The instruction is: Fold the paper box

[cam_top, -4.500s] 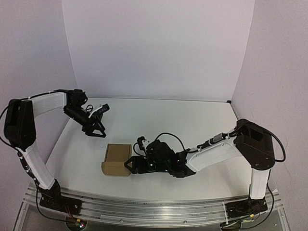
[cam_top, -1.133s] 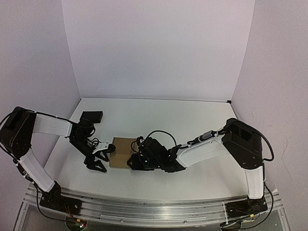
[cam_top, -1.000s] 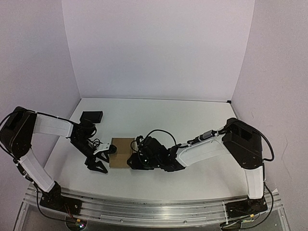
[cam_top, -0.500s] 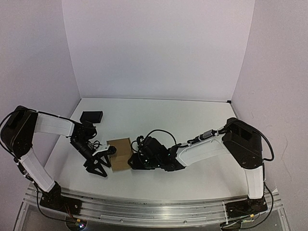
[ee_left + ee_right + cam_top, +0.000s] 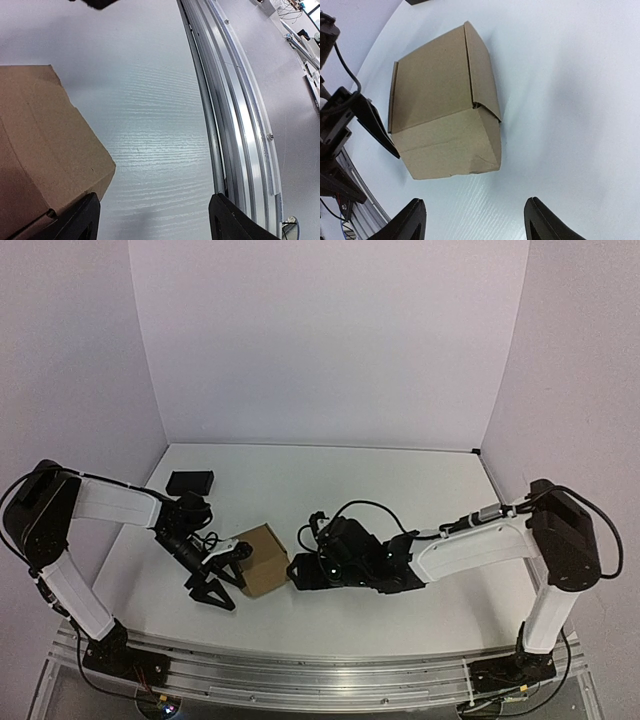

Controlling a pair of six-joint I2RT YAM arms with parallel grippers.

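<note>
The white table (image 5: 420, 500) carries the paper box (image 5: 262, 558) and a small black object (image 5: 190, 481)

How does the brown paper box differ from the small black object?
The paper box is brown and bulky; the black object is dark and flat. The paper box sits near the front, turned askew; the black object lies farther back, left. Both rest on the table.

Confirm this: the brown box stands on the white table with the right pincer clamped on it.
Not clamped. The brown box stands on the white table, but the right pincer is open, short of it, as the right wrist view shows.
</note>
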